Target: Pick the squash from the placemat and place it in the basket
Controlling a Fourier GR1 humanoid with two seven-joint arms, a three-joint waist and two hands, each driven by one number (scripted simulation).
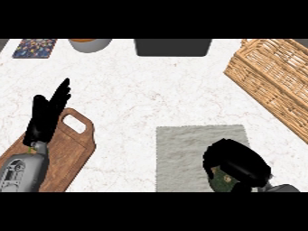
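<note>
On your marble counter (149, 90) — right hand (240, 162) curled round the squash (221, 180) over the placemat (183, 153); left hand (49, 113) spread flat, basket (283, 85) well apart.

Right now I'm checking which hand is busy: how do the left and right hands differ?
The left hand is open, fingers straight, over the cutting board; the right hand is curled round the squash on the placemat. The left holds nothing; the right hides most of the squash. Both are black.
</note>
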